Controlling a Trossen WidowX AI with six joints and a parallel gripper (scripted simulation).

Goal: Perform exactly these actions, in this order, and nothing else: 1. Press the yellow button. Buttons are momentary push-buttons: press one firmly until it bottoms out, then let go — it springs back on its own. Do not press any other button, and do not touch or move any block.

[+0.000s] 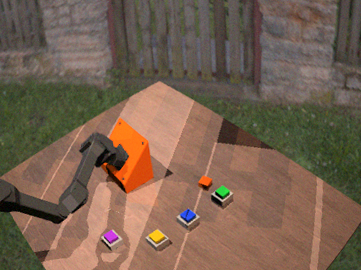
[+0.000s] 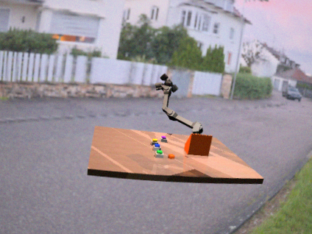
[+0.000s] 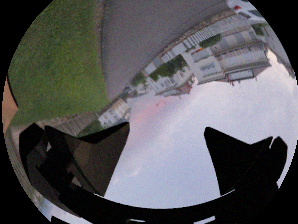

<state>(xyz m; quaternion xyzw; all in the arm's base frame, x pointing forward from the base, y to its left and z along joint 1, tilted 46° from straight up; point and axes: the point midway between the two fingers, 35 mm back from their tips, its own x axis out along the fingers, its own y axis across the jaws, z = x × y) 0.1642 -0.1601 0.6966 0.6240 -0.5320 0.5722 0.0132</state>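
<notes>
Yellow button (image 1: 157, 236) sits around the middle of the board (image 1: 281, 224), in a row between the purple button (image 1: 111, 237) and the blue button (image 1: 188, 216); the green button (image 1: 221, 192) lies further along. It is likely a rigid cap on a spring base: nothing to grasp, so push straight down on the cap centre until it bottoms.

Gripper (image 1: 118, 156) is raised well above the board, fingers spread wide and holding nothing; the wrist view shows only sky and houses between them.

Clearance: neighbouring buttons stand apart but close enough to demand a centred descent. The large orange block (image 1: 130, 158) lies beside the arm; the small orange block (image 1: 205, 181) sits near the green button. Open board lies around the yellow button.
</notes>
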